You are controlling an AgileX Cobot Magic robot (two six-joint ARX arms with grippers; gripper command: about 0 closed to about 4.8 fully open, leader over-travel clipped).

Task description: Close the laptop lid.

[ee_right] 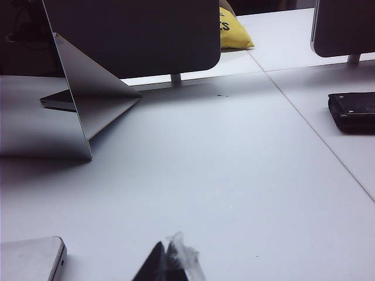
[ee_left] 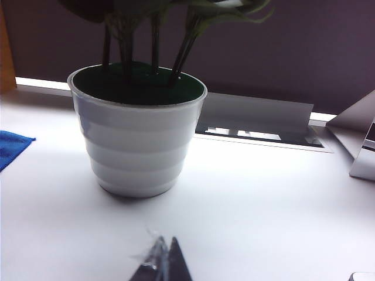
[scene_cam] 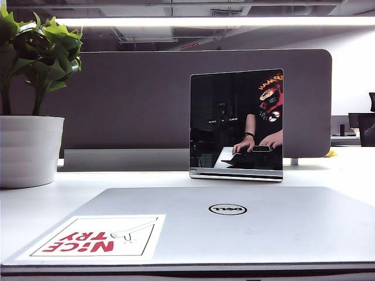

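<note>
The laptop lid (scene_cam: 234, 225) lies flat and face-down over the base, its silver outside turned up with the round Dell logo (scene_cam: 227, 209) at its middle and the white "NiCE TRY" sticker (scene_cam: 99, 237) near one front corner. A thin dark seam under its front edge is all that shows of the base, so the lid looks fully down and the task reads as done.

Neither gripper touches it. The left gripper (ee_left: 164, 260) sits low over the white table (ee_left: 263, 205), its two fingertips pressed together with a scrap of clear tape or film on them, holding nothing. Just ahead of it stands the white plant pot (ee_left: 137, 140); a blue cloth (ee_left: 12, 146) lies further off to one side. A small silver corner at the frame's edge, beside the gripper, may be the laptop, though that cannot be told for sure.

The right gripper (ee_right: 170, 263) is likewise low, its fingertips together and empty. The rounded silver corner (ee_right: 32, 257) of the laptop lies close beside it, apart from the tips. Well ahead stands the upright reflective panel (ee_right: 88, 99) on its folded stand, and a black device (ee_right: 351, 111) rests far off to the other side.

Both arms seem drawn back to the laptop's flanks so as to leave the shut lid undisturbed.
</note>
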